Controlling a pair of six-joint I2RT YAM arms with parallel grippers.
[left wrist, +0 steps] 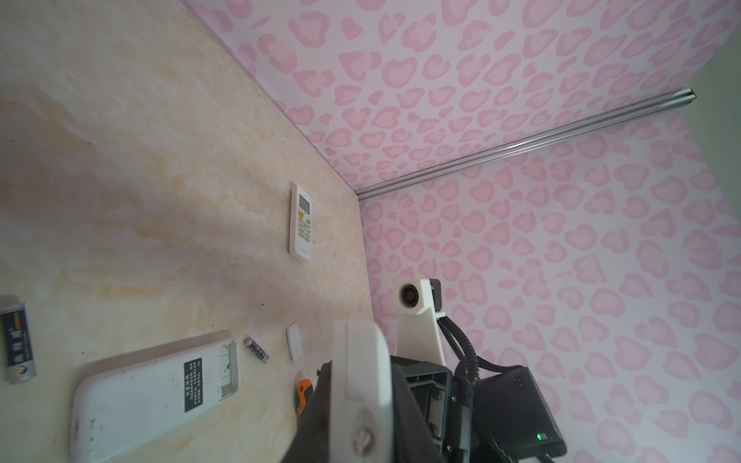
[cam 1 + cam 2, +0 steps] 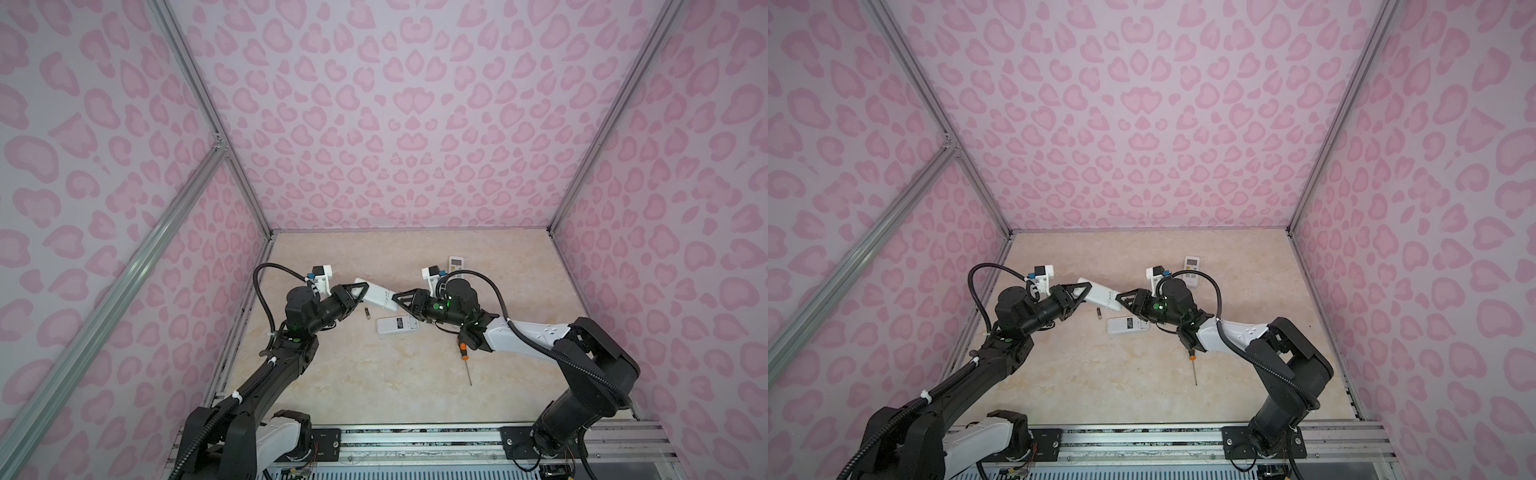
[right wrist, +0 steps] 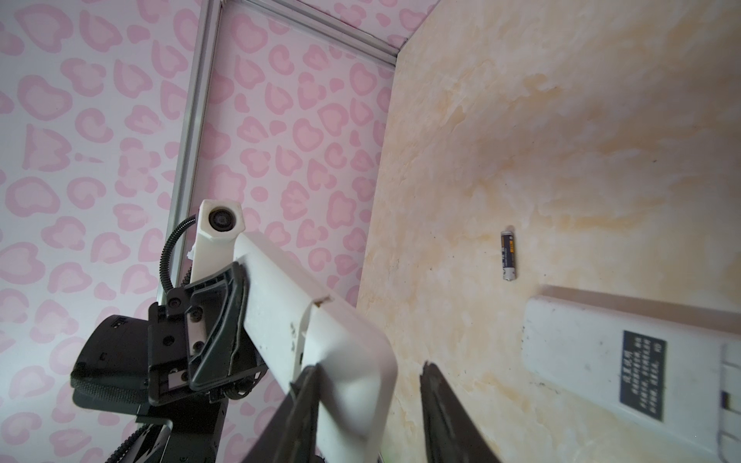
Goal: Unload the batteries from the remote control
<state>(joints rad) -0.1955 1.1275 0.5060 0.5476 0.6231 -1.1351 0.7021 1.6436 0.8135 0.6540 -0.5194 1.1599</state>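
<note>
My left gripper [image 2: 365, 291] [image 2: 1087, 289] is shut on one end of a white remote control [image 2: 376, 296] [image 2: 1100, 293] [image 3: 312, 316], holding it off the table. My right gripper [image 2: 395, 299] [image 2: 1119, 300] [image 3: 371, 364] is open around the remote's other end: one finger touches its side and the other stands apart from it. Any batteries inside this remote are hidden. A black battery [image 2: 367, 313] [image 2: 1099, 313] [image 1: 16, 340] [image 3: 508, 256] lies loose on the table below the held remote. A second loose battery [image 1: 256, 349] lies beside the face-down remote.
A white remote [image 2: 397, 324] [image 2: 1128, 325] [image 1: 156, 397] [image 3: 625, 356] lies face down with its compartment uncovered. Another remote [image 2: 456, 268] [image 2: 1192, 270] [image 1: 302, 222] lies face up at the back right. A small white cover [image 1: 294, 341] and an orange-handled screwdriver [image 2: 464, 357] [image 2: 1193, 365] lie nearby.
</note>
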